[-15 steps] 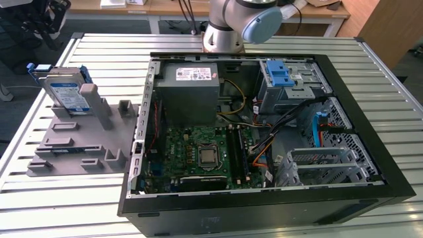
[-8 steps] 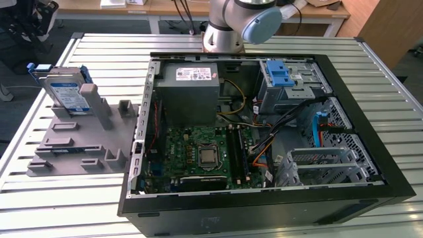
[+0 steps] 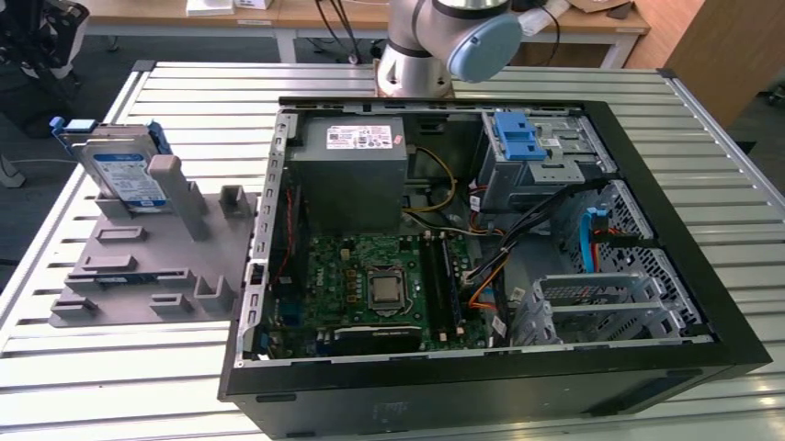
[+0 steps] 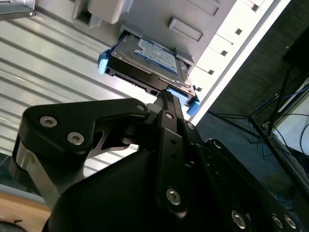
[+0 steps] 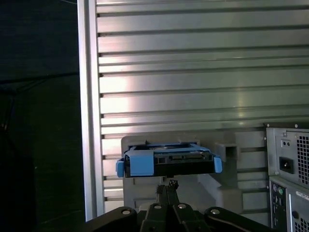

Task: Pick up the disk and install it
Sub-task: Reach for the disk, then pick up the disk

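Slatted aluminium table (image 3: 405, 78) carries everything. Open black PC case (image 3: 491, 395) lies on its side and takes up most of the table towards the exterior view's right, with the internals exposed. Arm (image 3: 429, 46) base sits on the table behind the case.

Grey fixture plate (image 3: 135, 266) with upright posts lies flat on the table, just beside the case on the exterior view's left.

Inside the case:
- Grey power-supply box (image 3: 356, 175) with a white sticker, at the far end.
- Green motherboard (image 3: 368, 276) nearer the camera than the box.
- Metal drive cage with a blue bracket (image 3: 517, 138) at the far corner, on the exterior view's right.

The disk (image 3: 123, 175) is not in the case. It stands on edge in a slot at the far end of the fixture plate, label face visible, blue bracket round its edges, with a grey post (image 3: 165, 184) just beside it.

In both wrist views the disk (image 4: 145, 55) (image 5: 178, 162) sits in the plate with one long edge towards the camera.

Gripper (image 5: 167, 185) (image 4: 163, 94): fingers are together with nothing between them. Tips point at the disk's near edge and are well clear above it.
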